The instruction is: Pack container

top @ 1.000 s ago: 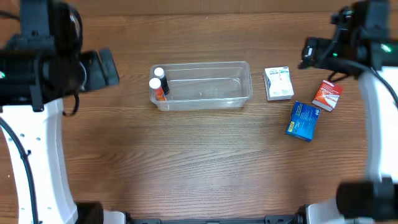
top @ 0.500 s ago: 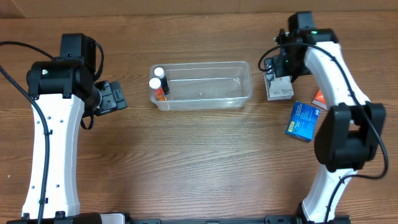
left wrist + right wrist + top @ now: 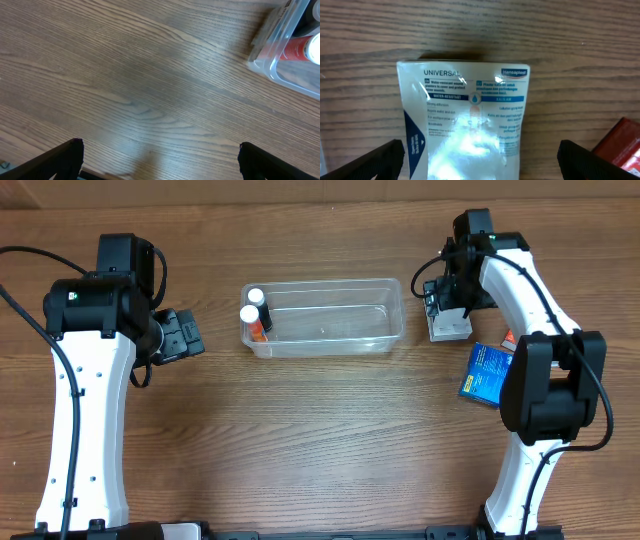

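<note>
The clear container (image 3: 396,320) lies at the table's back middle. Two small bottles stand at its left end, a white-capped one (image 3: 255,297) and an orange one (image 3: 254,323). My right gripper (image 3: 447,295) is open above a white plaster box (image 3: 452,330) just right of the container. In the right wrist view the box (image 3: 465,115) lies between my spread fingers (image 3: 380,160), untouched. My left gripper (image 3: 185,335) is open and empty over bare wood left of the container. The left wrist view shows the container's corner (image 3: 267,60) and the orange bottle (image 3: 297,49).
A blue box (image 3: 487,373) lies right of the container, nearer the front. A red box (image 3: 508,337) lies beside it, mostly hidden by my right arm; its corner shows in the right wrist view (image 3: 620,145). Bare wood fills the front half.
My right arm has swung in from the right edge to above the white box. My left arm lowered into its present pose, then held still.
</note>
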Controlling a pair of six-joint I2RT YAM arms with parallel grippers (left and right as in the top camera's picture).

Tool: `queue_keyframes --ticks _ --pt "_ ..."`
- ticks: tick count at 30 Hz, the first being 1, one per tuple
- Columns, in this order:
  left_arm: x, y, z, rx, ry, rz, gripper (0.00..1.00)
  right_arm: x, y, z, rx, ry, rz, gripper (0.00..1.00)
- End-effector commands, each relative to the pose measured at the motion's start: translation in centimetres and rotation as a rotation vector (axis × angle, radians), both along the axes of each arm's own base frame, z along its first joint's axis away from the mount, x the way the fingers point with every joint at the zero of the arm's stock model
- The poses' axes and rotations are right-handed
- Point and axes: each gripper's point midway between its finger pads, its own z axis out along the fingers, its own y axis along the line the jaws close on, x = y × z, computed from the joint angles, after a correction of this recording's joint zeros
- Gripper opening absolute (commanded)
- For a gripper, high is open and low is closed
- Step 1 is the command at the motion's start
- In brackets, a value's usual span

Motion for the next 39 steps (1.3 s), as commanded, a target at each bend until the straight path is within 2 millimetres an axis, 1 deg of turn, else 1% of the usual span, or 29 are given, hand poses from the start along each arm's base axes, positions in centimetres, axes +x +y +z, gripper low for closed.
queue_keyframes --ticks 1,6,17,20,22,24,26,27,28,29,30,31,33,35,37,39 --pt "-0.1 0.3 0.3 0.004 -0.017 0.027 1.0 -1.1 0.0 -1.8 0.017 0.031 -0.009 1.0" --pt "-0.1 0.3 0.3 0.004 -0.017 0.027 1.0 -1.8 0.2 -3.7 0.024 0.041 -0.008 1.0" --pt "-0.1 0.3 0.3 0.004 -0.02 0.027 1.0 -1.7 0.3 -3.8 0.028 0.037 -0.006 1.0" --pt "0.0 0.3 0.4 0.005 -0.02 0.027 1.0 -1.5 0.4 -3.5 0.028 0.032 -0.004 1.0" --pt "0.0 0.3 0.4 0.005 -0.021 0.027 1.0 -1.0 0.4 -2.5 0.03 0.015 -0.023 1.0" --pt "0.0 0.3 0.4 0.005 -0.022 0.027 1.0 -0.2 -0.3 -0.5 0.012 -0.029 -0.084 1.0" --pt "0.1 0.3 0.4 0.005 -0.025 0.027 1.0 0.9 -0.5 2.7 0.009 -0.096 -0.095 1.0" --pt "0.1 0.3 0.4 0.005 -0.026 0.027 1.0 1.4 -0.7 4.9 0.003 -0.145 -0.097 1.0" --pt "0.1 0.3 0.4 0.005 -0.027 0.027 1.0 1.8 -0.8 6.4 -0.004 -0.181 -0.1 1.0" --pt "0.1 0.3 0.4 0.005 -0.028 0.027 1.0 2.1 -1.3 8.4 -0.018 -0.233 -0.115 1.0" --pt "0.1 0.3 0.4 0.005 -0.027 0.027 1.0 2.3 -1.7 10.0 -0.031 -0.274 -0.14 1.0" --pt "0.1 0.3 0.4 0.005 -0.027 0.027 1.0 2.3 -2.0 10.6 -0.034 -0.288 -0.151 1.0" --pt "0.1 0.3 0.4 0.005 -0.027 0.027 1.0 2.1 -2.4 10.8 -0.033 -0.289 -0.158 1.0" --pt "0.1 0.3 0.4 0.005 -0.027 0.027 1.0 1.5 -2.3 10.3 -0.031 -0.257 -0.147 1.0" --pt "0.1 0.3 0.4 0.005 -0.028 0.027 1.0 1.3 -1.3 9.9 0.005 -0.233 -0.083 1.0" --pt "0.1 0.3 0.4 0.006 -0.026 0.025 1.0 1.3 -1.2 9.7 0.006 -0.227 -0.083 1.0"
